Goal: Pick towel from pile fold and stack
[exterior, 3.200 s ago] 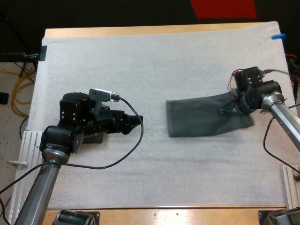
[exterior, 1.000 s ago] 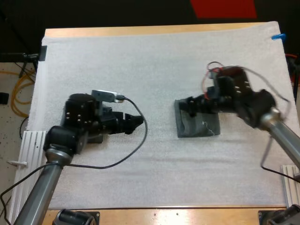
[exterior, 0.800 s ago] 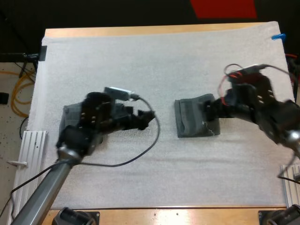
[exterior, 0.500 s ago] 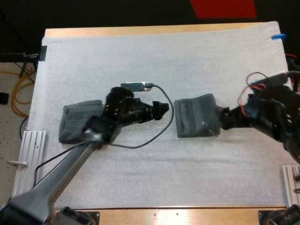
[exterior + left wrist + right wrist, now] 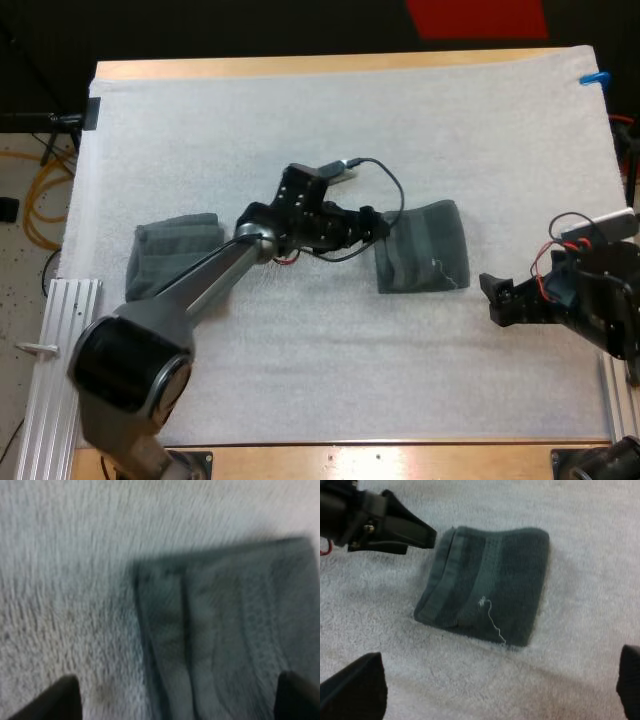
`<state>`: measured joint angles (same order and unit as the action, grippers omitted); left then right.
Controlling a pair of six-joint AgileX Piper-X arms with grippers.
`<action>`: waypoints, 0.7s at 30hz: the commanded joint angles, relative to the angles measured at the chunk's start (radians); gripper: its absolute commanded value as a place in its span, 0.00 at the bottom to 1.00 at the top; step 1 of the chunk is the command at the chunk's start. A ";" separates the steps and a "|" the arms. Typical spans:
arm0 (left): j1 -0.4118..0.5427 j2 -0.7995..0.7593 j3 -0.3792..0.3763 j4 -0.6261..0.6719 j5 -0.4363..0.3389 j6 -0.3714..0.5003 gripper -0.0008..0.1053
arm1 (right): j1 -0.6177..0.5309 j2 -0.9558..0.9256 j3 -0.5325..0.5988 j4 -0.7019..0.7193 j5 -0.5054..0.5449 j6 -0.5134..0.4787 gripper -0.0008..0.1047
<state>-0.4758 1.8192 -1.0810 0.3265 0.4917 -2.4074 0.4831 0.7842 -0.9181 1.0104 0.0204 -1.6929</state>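
The left hand [image 5: 381, 228] is spread wide, its fingers [image 5: 60, 700] well apart, and it gives on the left edge of the folded towel [image 5: 425, 260] without pinching it. That towel lies flat near the middle of the white mat [image 5: 300, 120] on the table [image 5: 300, 66], with a loose thread on top. The right hand [image 5: 492, 297] is spread too and holds nothing, near the towel's right side but apart from it. A second towel [image 5: 170, 260] lies well off to the left, beside the left arm.
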 commanded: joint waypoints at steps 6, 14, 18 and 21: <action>-0.062 0.069 -0.063 0.072 0.022 -0.006 0.71 | -0.003 -0.015 0.010 -0.010 0.002 0.014 0.86; -0.094 0.098 -0.095 0.072 0.066 -0.064 0.71 | -0.003 -0.015 0.010 -0.008 0.002 0.014 0.86; -0.094 0.098 -0.095 0.072 0.066 -0.064 0.58 | -0.003 -0.015 0.010 -0.006 0.002 0.014 0.86; -0.096 0.098 -0.095 0.063 0.066 -0.064 0.34 | -0.003 -0.015 0.010 -0.003 0.002 0.014 0.86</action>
<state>-0.5649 1.9171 -1.1691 0.3905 0.5504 -2.4655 0.4831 0.7750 -0.9074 1.0115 0.0204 -1.6826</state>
